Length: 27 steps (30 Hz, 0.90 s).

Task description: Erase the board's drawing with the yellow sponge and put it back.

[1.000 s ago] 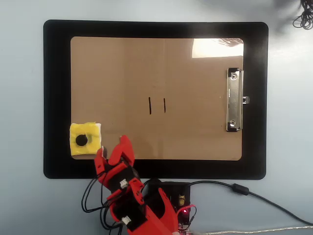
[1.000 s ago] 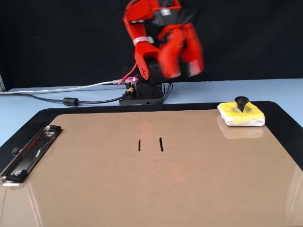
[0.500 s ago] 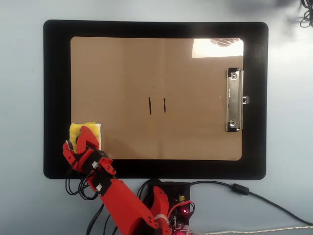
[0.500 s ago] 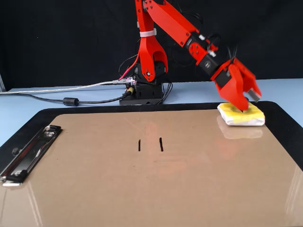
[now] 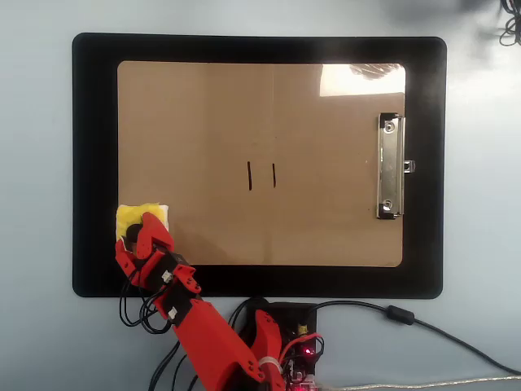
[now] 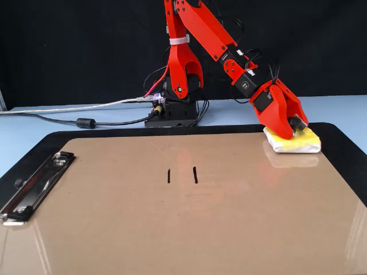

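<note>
Hobby robotics bench: pale blue table (image 5: 41, 342), black backdrop (image 6: 69, 51), exposed controller board (image 6: 157, 106) with loose cables (image 6: 86, 122) at the table's rear edge.

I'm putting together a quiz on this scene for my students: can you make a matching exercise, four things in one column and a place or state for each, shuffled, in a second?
Things:
1. yellow sponge
2. drawing
3. silver clip
4. gripper

Places or states:
A. mid-board, two dark strokes not yet erased
B. on the board's right end in the overhead view
C. down on the sponge's top
D. on the board's corner, under the red jaws

Pairs: 1-D, 2-A, 3-B, 4-C
</note>
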Motion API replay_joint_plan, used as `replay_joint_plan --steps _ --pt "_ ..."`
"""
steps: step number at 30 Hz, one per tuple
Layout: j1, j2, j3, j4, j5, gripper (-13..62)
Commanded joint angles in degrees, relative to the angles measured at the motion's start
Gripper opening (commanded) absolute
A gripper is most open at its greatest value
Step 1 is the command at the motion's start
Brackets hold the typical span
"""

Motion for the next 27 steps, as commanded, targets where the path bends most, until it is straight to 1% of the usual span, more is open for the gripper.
replay_joint_plan --steps 1,4,7,9,15,19,21,24,27 --pt "-0.88 1.32 -0.35 -2.11 0.26 25.0" --pt "-0.62 0.88 -0.35 -2.2 0.26 13.6" --pt "0.0 0.88 -0.44 -2.2 0.44 -1.1" --pt "0.62 0.88 -0.35 -2.11 0.35 -8.2" --pt "0.97 2.02 -0.88 -1.76 0.26 -8.2" --pt "2.55 7.12 -2.02 0.53 0.18 -8.2" --pt "6.15 12.13 -4.13 6.06 0.26 -8.2" --pt "12.04 20.83 -8.09 20.3 0.26 -8.2" --pt "21.53 28.48 -10.81 33.75 0.88 -8.2"
